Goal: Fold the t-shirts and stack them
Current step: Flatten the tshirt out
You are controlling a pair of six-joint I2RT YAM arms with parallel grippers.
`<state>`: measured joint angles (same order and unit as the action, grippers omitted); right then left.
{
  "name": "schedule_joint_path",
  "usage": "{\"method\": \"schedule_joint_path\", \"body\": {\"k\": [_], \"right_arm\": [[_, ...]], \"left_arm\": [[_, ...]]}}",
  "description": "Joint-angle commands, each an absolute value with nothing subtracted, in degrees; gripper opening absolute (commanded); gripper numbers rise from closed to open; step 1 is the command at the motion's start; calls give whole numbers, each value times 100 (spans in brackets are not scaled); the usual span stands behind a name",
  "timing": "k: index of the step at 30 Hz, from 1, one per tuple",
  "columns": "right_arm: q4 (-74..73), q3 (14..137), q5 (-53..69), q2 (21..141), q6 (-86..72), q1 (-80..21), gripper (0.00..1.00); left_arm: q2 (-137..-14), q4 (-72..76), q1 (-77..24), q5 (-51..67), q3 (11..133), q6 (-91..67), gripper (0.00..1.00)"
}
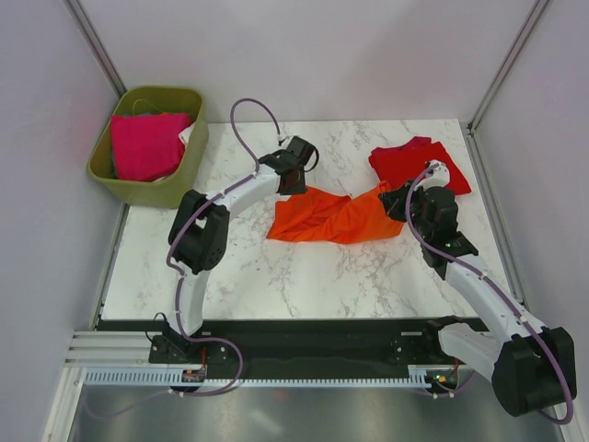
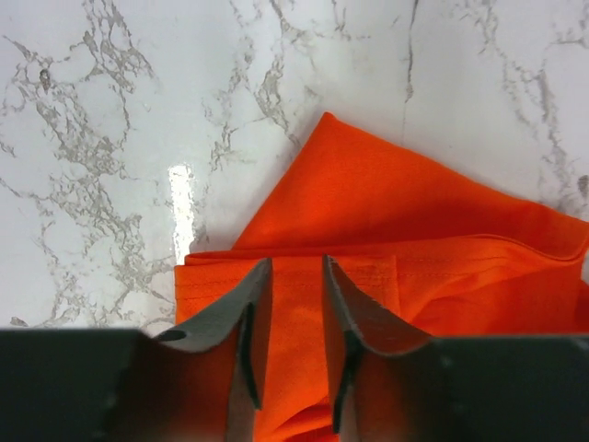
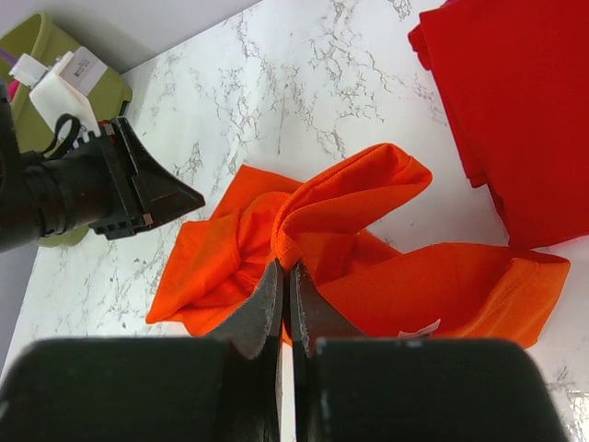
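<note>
Pinching a raised fold of the orange t-shirt [image 3: 368, 193], my right gripper [image 3: 285, 269] has its fingers pressed almost together, only a sliver of gap between them, and the cloth is drawn up into their tips. From that pinch the shirt slopes down and spreads out crumpled across the marble table [image 1: 276, 276], lying about mid-table between my two arms.

My left gripper [image 2: 296, 262] sits at the shirt's other end, over a stitched hem that runs straight across just at my fingertips. The fingers there stand a narrow way apart and orange cloth shows in the gap. I cannot tell whether that cloth is caught between them or only lies underneath.

Off to my right, toward the far corner of the table, the red t-shirt [image 1: 419, 166] lies flat in a rough fold, close beside the lifted end of the orange one. I cannot make out whether the two touch. The magenta t-shirt [image 1: 143, 145] is inside the olive-green bin [image 1: 147, 191], which stands on the table's far left corner.
</note>
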<state>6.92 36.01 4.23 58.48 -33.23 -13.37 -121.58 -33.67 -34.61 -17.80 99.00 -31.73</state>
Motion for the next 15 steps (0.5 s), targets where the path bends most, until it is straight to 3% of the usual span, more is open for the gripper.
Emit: {"method": "schedule_joint_path", "body": {"k": [1, 5, 15], "right_arm": [[958, 3621, 378, 5889, -3270, -1336, 0], [958, 3639, 395, 5941, -3287, -1327, 0], [958, 3639, 422, 5959, -3296, -1336, 0]], "left_arm": [[-11813, -3102, -3586, -1670, 9774, -3226, 38], [-11725, -3085, -3797, -1995, 9738, -3182, 51], [-12269, -3260, -3814, -1494, 10221, -3059, 49]]}}
